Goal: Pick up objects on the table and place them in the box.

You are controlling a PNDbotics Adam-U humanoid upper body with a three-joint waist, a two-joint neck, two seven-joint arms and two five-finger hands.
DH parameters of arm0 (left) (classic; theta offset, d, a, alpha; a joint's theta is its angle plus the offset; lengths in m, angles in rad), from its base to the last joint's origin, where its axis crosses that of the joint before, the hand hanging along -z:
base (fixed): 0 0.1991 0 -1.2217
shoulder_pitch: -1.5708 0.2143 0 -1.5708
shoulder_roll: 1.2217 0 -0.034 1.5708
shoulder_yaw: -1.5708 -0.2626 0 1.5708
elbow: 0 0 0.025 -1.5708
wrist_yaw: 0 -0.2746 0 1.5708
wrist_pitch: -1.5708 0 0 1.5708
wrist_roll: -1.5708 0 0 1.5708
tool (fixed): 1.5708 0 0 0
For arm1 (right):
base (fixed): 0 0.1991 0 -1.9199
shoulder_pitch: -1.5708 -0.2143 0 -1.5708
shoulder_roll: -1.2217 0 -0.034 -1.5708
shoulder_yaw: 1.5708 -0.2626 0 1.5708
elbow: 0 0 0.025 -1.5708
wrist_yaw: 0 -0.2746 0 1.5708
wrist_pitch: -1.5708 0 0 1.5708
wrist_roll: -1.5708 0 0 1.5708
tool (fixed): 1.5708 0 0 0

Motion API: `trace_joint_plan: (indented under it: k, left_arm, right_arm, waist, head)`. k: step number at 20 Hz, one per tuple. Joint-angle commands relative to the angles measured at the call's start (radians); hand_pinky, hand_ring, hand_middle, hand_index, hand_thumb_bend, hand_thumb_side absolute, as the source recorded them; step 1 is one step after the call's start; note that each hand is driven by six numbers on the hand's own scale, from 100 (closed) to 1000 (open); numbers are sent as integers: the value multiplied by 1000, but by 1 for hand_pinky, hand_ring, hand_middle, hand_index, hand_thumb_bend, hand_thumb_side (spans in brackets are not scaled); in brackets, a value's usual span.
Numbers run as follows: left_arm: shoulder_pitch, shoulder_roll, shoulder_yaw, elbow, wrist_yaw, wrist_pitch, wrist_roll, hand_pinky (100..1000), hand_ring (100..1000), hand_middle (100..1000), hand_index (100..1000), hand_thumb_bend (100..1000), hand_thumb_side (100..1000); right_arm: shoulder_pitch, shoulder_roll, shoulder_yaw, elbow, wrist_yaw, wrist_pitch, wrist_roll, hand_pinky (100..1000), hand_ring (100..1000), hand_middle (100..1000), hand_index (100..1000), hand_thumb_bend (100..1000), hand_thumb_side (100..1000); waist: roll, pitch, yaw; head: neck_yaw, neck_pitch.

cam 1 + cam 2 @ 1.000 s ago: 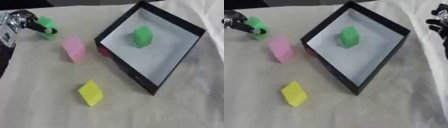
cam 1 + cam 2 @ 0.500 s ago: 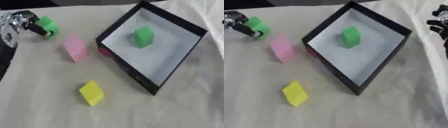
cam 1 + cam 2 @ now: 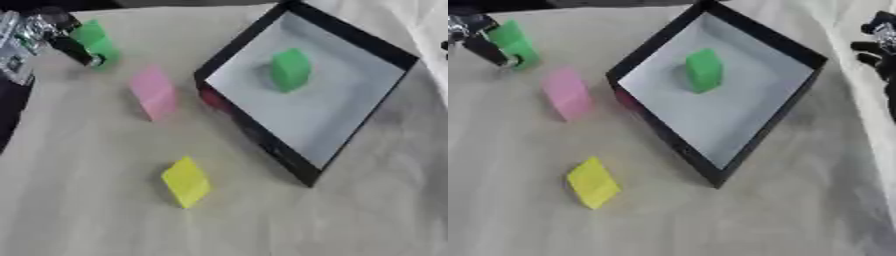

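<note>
A black-rimmed box (image 3: 262, 140) with a pale floor lies tilted on the cloth, and a green block (image 3: 290, 69) sits inside it. At the far left, my left hand (image 3: 39, 31) has a dark finger (image 3: 77, 49) curled across a second green block (image 3: 94, 41), which it holds just above or on the cloth. A pink block (image 3: 154, 93) stands between that hand and the box. Nearer me lies a yellow block (image 3: 185, 181). My right hand (image 3: 878, 46) shows at the right edge, fingers relaxed, holding nothing.
A small red thing (image 3: 214, 100) is tucked against the box's left wall. A beige cloth (image 3: 87, 220) covers the table, with a paler fold (image 3: 842, 15) at the upper right. A dark edge runs along the far left.
The whole picture has shifted slightly, so the camera moved. My left hand and its green block have moved slightly; the other blocks, box and right hand keep their places.
</note>
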Motion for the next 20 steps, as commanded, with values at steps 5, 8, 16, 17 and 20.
trace_joint_plan:
  k: [5,8,16,17,20]
  left_arm:
    - [-51,64,-56,-157,62,-57,-34,811,680,613,710,100,121]
    - [-51,55,-101,-264,107,-96,-44,811,685,617,699,100,115]
    - [-72,12,-259,-550,244,-250,-97,798,689,626,687,100,100]
    - [-77,12,-282,-574,256,-276,-108,797,689,626,686,100,100]
    - [-84,4,-327,-617,296,-333,-145,795,687,624,685,100,100]
  right_arm:
    - [-5,-33,-12,-6,-1,-6,1,881,787,819,906,100,607]
    - [-9,-35,-14,-7,-3,-8,0,882,787,820,906,100,604]
    - [-33,-36,-13,-13,-11,-11,-2,882,788,820,906,100,596]
    - [-36,-37,-13,-14,-12,-12,-3,882,788,820,906,100,596]
    - [-41,-37,-11,-15,-14,-11,-2,882,788,821,906,100,597]
  waist:
    - [-10,-73,5]
    - [-13,-79,4]
    - [-18,-94,-1]
    - [-18,-95,-2]
    - [-15,-97,-5]
  head:
    - [-22,9]
    - [-37,9]
    - [-68,-2]
    - [-68,-4]
    - [-67,-9]
